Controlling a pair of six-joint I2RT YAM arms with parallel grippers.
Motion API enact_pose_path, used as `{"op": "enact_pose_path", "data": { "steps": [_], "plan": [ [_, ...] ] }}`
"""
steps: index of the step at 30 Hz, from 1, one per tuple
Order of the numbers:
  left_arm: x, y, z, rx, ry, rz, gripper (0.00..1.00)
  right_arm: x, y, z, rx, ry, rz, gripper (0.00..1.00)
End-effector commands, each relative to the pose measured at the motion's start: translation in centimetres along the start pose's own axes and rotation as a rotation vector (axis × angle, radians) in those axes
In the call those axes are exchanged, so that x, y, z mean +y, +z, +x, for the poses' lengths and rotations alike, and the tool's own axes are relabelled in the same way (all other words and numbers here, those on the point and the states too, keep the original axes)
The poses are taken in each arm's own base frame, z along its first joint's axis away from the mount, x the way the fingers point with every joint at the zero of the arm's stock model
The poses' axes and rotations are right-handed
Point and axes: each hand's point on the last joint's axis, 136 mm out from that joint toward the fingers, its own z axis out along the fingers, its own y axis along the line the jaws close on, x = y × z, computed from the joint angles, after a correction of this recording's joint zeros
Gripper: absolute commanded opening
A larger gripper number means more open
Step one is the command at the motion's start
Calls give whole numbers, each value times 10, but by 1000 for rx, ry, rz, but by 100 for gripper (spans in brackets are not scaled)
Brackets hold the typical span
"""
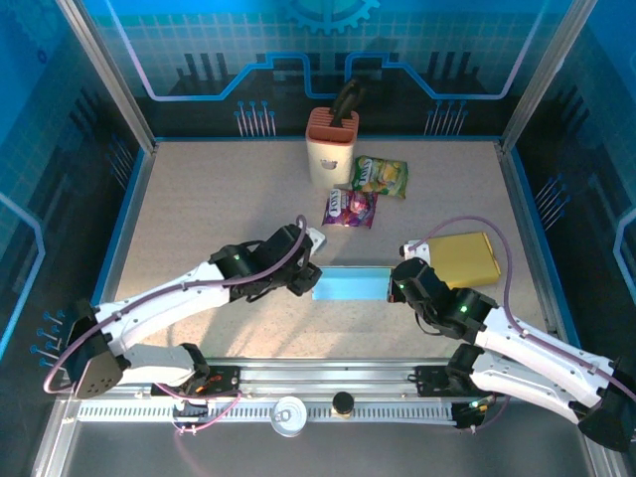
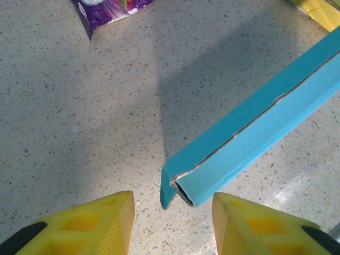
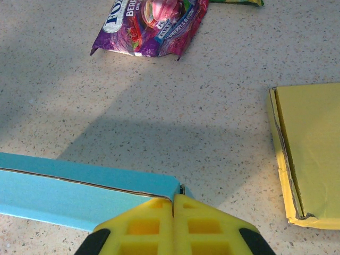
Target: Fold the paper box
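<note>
Currently, the speckled tabletop (image 1: 219,199) is seen under everything. The blue paper box (image 1: 352,283), long and partly folded, is laid between the two sets of fingers. One end is framed by the left fingers (image 2: 114,223), which are held moderately apart; the box sits nearer the right-hand one, contact unclear. The other end is met by the right fingers (image 3: 154,223), which are pressed fully together; a pinched flap cannot be confirmed. A flat yellow box (image 3: 311,154) is placed ahead-right of the right fingers, and a purple snack bag (image 3: 151,24) ahead-left, well apart.

Left hand (image 2: 171,196) with fingers apart, right hand (image 3: 172,200) with fingers together.
</note>
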Motion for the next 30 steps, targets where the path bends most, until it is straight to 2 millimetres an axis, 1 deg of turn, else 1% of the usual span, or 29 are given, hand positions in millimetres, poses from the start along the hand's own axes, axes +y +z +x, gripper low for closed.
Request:
{"op": "enact_pose_path", "data": {
  "steps": [1, 5, 10, 13, 16, 24, 30],
  "plan": [
    [1, 5, 1, 42, -2, 5, 42, 0, -3, 11, 52, -22, -2, 0],
    [8, 4, -4, 28, -25, -9, 38, 0, -5, 10, 50, -24, -5, 0],
    [3, 5, -7, 26, -27, 23, 34, 1, -6, 9, 46, -23, -8, 0],
    [1, 10, -5, 49, -22, 30, 29, 2, -5, 9, 47, -24, -9, 0],
    [3, 13, -3, 59, -23, 21, 26, 2, -5, 8, 49, -24, -8, 0],
    [5, 13, -6, 45, -32, 12, 10, 2, -5, 8, 46, -25, -10, 0],
    [4, 13, -7, 58, -71, 11, 5, 3, -4, 8, 48, -27, -12, 0]
  ]
}}
